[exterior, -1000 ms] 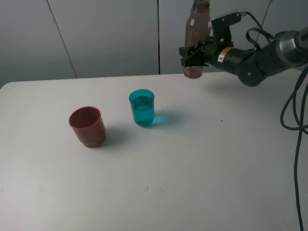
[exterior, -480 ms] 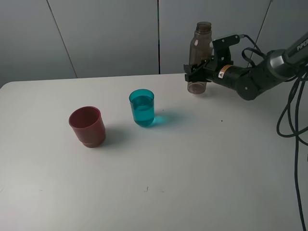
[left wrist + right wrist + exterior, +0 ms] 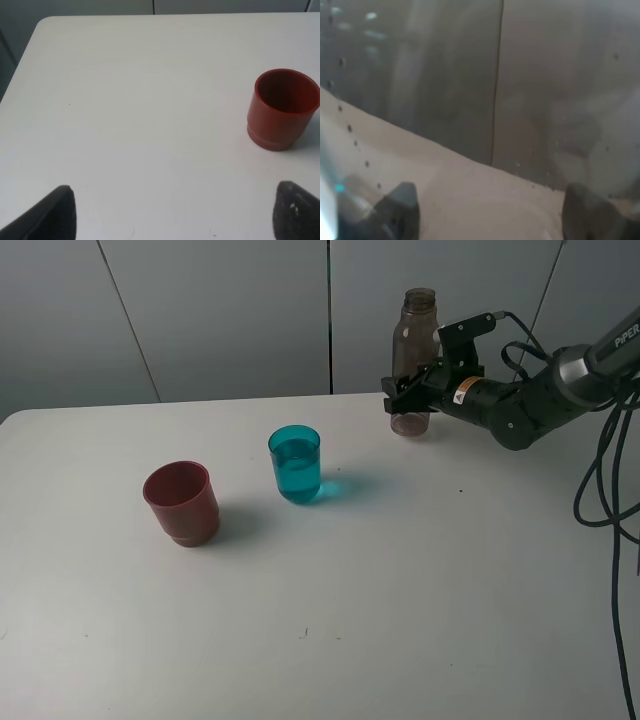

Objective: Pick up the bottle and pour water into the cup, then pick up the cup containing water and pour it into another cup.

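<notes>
The smoky-grey bottle [image 3: 414, 335] stands upright on the table at the back right. My right gripper [image 3: 406, 400] is shut around its lower body. In the right wrist view the bottle's translucent wall [image 3: 495, 100] fills the picture between the two fingertips [image 3: 400, 210]. The teal cup [image 3: 295, 464] holds water and stands mid-table, left of the bottle. The dull-red cup [image 3: 181, 502] stands empty further left; it also shows in the left wrist view [image 3: 285, 107]. My left gripper [image 3: 175, 212] is open and empty, short of the red cup.
The white table [image 3: 400, 590] has its back edge just behind the bottle. Grey wall panels [image 3: 220, 310] stand behind it. Black cables [image 3: 610, 470] hang at the right side. The left arm is out of the exterior high view.
My right gripper has come down with the bottle from above the table to the tabletop at the back right. The two cups have not moved.
</notes>
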You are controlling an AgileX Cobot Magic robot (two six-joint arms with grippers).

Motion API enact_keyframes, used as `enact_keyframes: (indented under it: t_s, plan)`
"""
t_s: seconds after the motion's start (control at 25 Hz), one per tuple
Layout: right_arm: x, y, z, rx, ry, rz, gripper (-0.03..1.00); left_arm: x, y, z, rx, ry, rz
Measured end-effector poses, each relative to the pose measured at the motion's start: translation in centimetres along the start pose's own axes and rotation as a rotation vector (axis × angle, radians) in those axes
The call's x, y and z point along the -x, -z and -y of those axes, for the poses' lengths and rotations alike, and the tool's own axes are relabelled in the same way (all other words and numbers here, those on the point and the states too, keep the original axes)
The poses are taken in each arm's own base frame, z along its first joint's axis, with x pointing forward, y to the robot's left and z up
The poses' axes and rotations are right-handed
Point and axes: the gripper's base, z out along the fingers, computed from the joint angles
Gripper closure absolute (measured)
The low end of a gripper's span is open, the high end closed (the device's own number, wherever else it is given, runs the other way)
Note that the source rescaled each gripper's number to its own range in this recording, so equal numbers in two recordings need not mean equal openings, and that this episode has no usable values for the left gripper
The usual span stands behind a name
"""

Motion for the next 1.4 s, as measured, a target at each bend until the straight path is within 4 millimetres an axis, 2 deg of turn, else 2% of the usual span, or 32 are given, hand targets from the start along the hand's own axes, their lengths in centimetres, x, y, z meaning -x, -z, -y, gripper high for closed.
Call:
enact_keyframes:
  t_s: [0.24,0.28,0.32,0.4,0.48,0.52,0.56,0.64,0.88,1.4]
  plan:
    - [-0.2,0.0,0.0,0.001,-0.001,-0.005,0.94,0.0,0.0,0.0,0.0,0.0,0.0]
    - [-0.2,0.0,0.0,0.001,-0.001,-0.005,0.87,0.0,0.0,0.0,0.0,0.0,0.0]
    - [-0.2,0.0,0.0,0.001,-0.003,-0.003,0.76,0.0,0.0,0.0,0.0,0.0,0.0]
    - [-0.2,0.0,0.0,0.001,-0.013,-0.003,0.44,0.0,0.0,0.0,0.0,0.0,0.0]
    - [-0.2,0.0,0.0,0.001,-0.026,-0.003,0.18,0.0,0.0,0.0,0.0,0.0,0.0]
    - [-0.2,0.0,0.0,0.002,-0.034,-0.004,0.08,0.0,0.0,0.0,0.0,0.0,0.0]
    - [-0.2,0.0,0.0,0.002,-0.046,-0.004,0.02,0.0,0.0,0.0,0.0,0.0,0.0]
    - [-0.2,0.0,-0.1,0.007,-0.083,-0.005,-0.02,0.0,0.0,0.0,0.0,0.0,0.0]
    - [-0.1,1.1,-0.3,0.003,-0.113,-0.064,-0.02,0.0,0.0,0.0,0.0,0.002,0.0]
    - [-0.2,8.7,-1.6,-0.052,-0.115,-0.31,-0.02,0.0,0.0,0.0,0.0,0.002,0.0]
